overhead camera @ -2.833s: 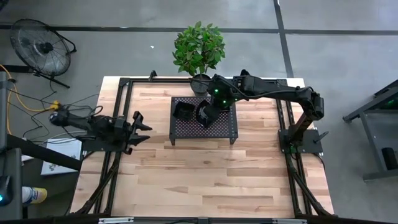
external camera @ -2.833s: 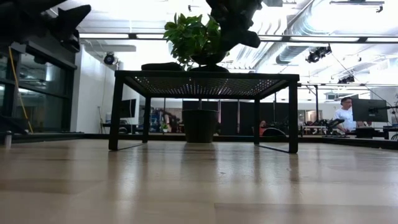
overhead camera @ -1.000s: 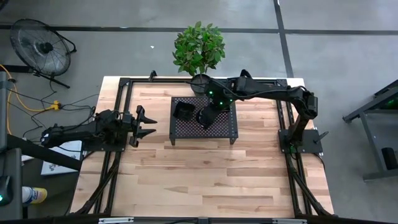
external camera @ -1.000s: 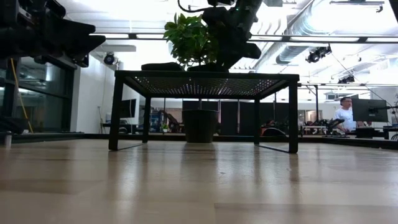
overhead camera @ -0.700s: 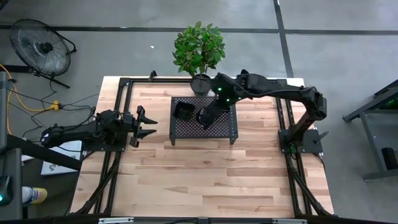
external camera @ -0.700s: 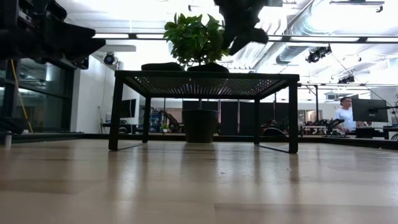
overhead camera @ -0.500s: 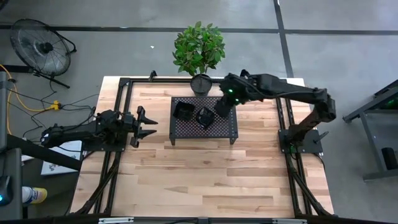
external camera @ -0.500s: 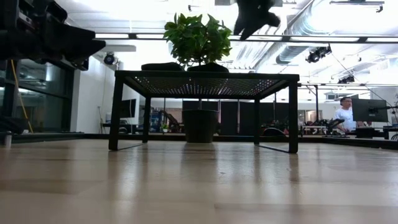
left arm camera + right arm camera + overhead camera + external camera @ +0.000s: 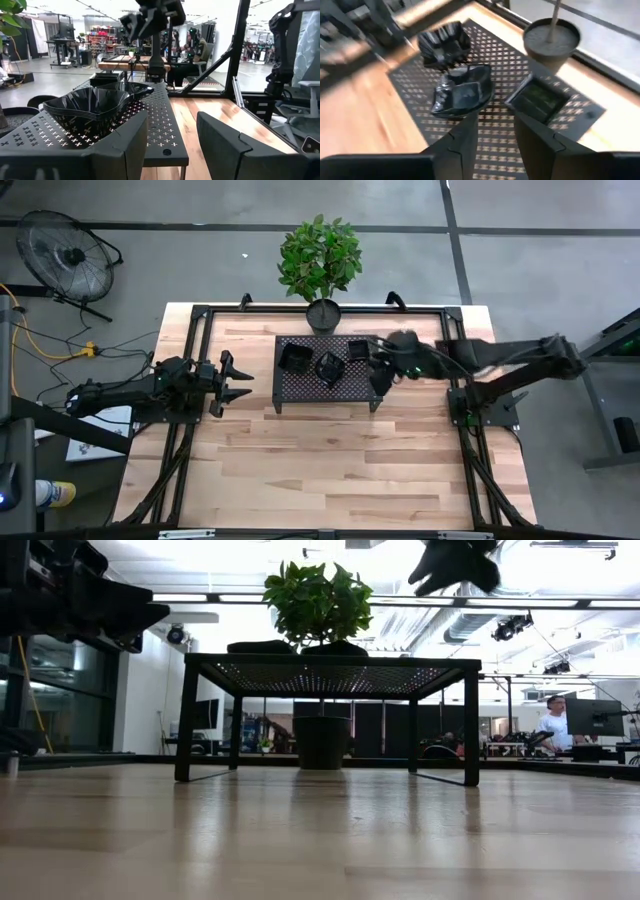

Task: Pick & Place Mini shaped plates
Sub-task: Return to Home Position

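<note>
Since the frame half a second back, the right arm has swung off the rack toward its own base. The right pincer then hung over the rack's far right part. It now sits at the rack's right edge, and in the low view it has moved further right, high above the rack's right leg. The left arm has not shifted. The left pincer waits over the desk to the left of the rack, fingers partly open and empty.

The right pincer is partly open, with nothing between its fingers. The mini shaped plates lie on the rack top in three stacks:
- a wavy-edged stack at the left;
- a leaf-shaped stack in the middle;
- a square stack nearer the plant pot.

Judgement: placing looks finished, and the step in hand is the retreat to the rest pose. For the next move I would fold the right arm back toward its base. The pincer should be kept raised so the fingers clear the rack edge and the square stack. No grasp is needed. Risk is low; the one hazard is clipping the rack's corner on the way out.
</note>
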